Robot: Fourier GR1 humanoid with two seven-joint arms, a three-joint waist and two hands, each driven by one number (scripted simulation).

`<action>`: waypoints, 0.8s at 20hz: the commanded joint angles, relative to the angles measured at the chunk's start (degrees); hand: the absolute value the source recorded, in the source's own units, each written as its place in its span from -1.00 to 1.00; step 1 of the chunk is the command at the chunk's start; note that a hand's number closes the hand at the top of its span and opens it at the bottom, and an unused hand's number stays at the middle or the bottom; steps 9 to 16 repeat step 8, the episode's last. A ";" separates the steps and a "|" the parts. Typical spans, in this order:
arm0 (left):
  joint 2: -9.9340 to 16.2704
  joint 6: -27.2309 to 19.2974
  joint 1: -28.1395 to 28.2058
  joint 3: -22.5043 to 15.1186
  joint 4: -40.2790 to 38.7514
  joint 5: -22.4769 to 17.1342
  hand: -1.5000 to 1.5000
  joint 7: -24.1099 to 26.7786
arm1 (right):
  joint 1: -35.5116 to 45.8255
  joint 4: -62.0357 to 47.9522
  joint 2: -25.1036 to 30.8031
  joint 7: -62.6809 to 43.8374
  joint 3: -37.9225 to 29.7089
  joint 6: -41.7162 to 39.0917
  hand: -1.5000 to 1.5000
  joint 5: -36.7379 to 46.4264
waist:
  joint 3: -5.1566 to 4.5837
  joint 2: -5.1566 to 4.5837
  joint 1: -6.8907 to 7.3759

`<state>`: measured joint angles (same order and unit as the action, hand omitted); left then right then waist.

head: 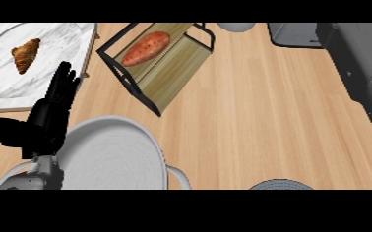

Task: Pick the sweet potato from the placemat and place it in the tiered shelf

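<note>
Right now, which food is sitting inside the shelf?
The sweet potato lies in the tiered shelf. The croissant sits outside on the marble placemat.

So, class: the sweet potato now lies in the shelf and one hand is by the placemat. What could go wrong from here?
1. The sweet potato lies at an angle near the shelf's upper edge; a nudge to the frame might roll it.
2. The open left hand is close to the placemat and the grey plate; pulling back, it could brush either.
3. The croissant lies on that placemat, so a shifted mat would move it.
</note>
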<state>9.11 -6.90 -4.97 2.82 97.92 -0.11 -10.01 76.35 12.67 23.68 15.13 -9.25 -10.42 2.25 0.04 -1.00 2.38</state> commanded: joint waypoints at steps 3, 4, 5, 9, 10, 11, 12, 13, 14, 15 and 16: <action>-1.88 -1.24 0.40 -1.61 0.36 1.45 0.00 0.61 | -2.03 -1.84 8.01 3.22 -1.26 -9.88 -1.00 -0.35 | 0.04 -0.22 0.49; -1.78 -0.73 -1.24 -1.49 -0.82 0.95 0.00 0.32 | -2.40 -1.93 8.34 4.26 -0.77 -11.06 -1.00 0.25 | 0.04 -0.34 0.48; 0.84 0.82 -1.58 0.71 0.41 -0.26 0.00 0.05 | -5.18 -2.31 6.05 7.53 -0.66 -8.67 -1.00 0.60 | 0.06 -0.44 0.94; -1.15 0.73 1.05 0.34 -2.27 -0.54 0.00 4.01 | -2.60 -2.63 8.91 5.84 -2.17 -12.37 -1.00 -0.62 | 0.02 -0.31 0.98; -1.15 0.73 1.05 0.34 -2.27 -0.54 0.00 4.01 | -2.60 -2.63 8.91 5.84 -2.17 -12.37 -1.00 -0.62 | 0.02 -0.31 0.98; -1.15 0.73 1.05 0.34 -2.27 -0.54 0.00 4.01 | -2.60 -2.63 8.91 5.84 -2.17 -12.37 -1.00 -0.62 | 0.02 -0.31 0.98; -1.15 0.73 1.05 0.34 -2.27 -0.54 0.00 4.01 | -2.60 -2.63 8.91 5.84 -2.17 -12.37 -1.00 -0.62 | 0.02 -0.31 0.98; -1.15 0.73 1.05 0.34 -2.27 -0.54 0.00 4.01 | -2.60 -2.63 8.91 5.84 -2.17 -12.37 -1.00 -0.62 | 0.02 -0.31 0.98; -1.15 0.73 1.05 0.34 -2.27 -0.54 0.00 4.01 | -2.60 -2.63 8.91 5.84 -2.17 -12.37 -1.00 -0.62 | 0.02 -0.31 0.98; -1.15 0.73 1.05 0.34 -2.27 -0.54 0.00 4.01 | -2.60 -2.63 8.91 5.84 -2.17 -12.37 -1.00 -0.62 | 0.02 -0.31 0.98; -1.15 0.73 1.05 0.34 -2.27 -0.54 0.00 4.01 | -2.60 -2.63 8.91 5.84 -2.17 -12.37 -1.00 -0.62 | 0.02 -0.31 0.98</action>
